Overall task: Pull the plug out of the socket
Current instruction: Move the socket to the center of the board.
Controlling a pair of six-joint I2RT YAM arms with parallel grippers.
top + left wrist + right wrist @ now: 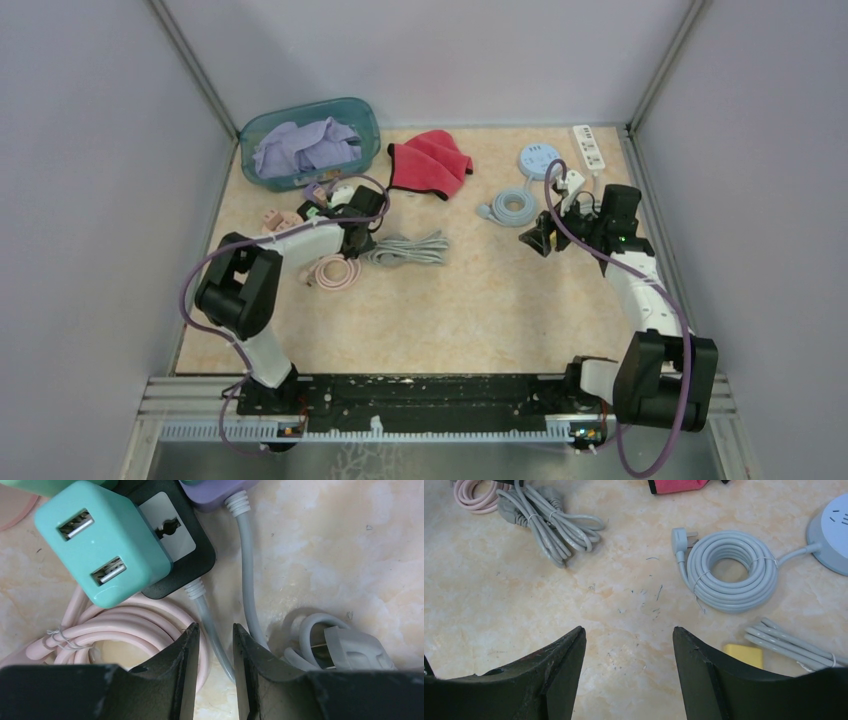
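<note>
In the left wrist view a teal plug with two USB ports sits in a black socket strip. One bare outlet of the strip shows beside it. A purple socket with its own grey cable sits beside the strip. My left gripper hovers just short of the strip, open by a narrow gap. The strip's grey cable runs on the table between its fingertips. In the top view that gripper is at the left rear of the table. My right gripper is open over bare table, holding nothing.
A pink cable coil and a white plug with its grey cable bundle flank the left fingers. Behind stand a blue basket of purple cloth and a red cloth. At right lie a round blue socket, a white strip and a grey coil.
</note>
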